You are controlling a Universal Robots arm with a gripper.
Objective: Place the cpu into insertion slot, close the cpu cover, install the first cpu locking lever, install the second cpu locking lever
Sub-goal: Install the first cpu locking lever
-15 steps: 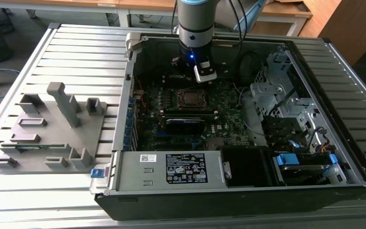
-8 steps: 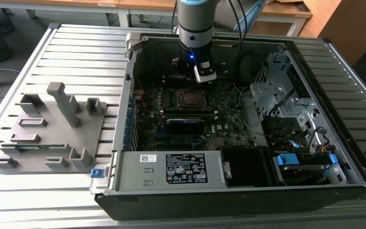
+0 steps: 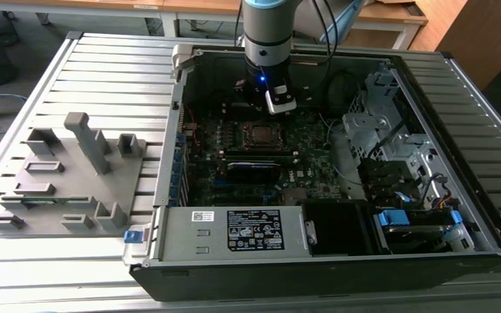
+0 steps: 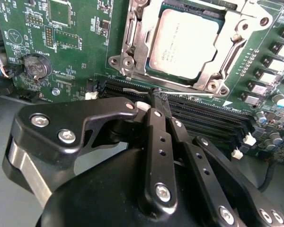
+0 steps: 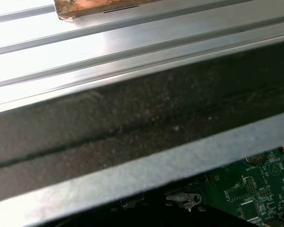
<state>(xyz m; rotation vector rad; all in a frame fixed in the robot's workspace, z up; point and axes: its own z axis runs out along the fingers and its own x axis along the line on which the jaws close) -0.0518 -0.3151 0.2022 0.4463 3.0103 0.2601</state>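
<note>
Because the end effector [image 4: 159, 96] has its fingers drawn together with nothing visible between them, and its tip sits right at a thin wire locking lever [image 4: 189, 93] along the socket's edge, a slip looks like the main risk. The tip could skid off the springy wire and scrape the green motherboard [image 4: 71, 42] or knock the memory slots [image 4: 203, 116] just beside it. A lever that misses its hook would likely leave the cpu cover [image 4: 142, 47] loose.

In the second wrist view, from the left, come a coin cell battery [image 4: 35, 66], then the cover's silver frame, then the cpu [image 4: 184, 42]. The cpu is seated under the frame in the insertion slot [image 3: 242, 134], near the fingertips but apart from them.
</note>
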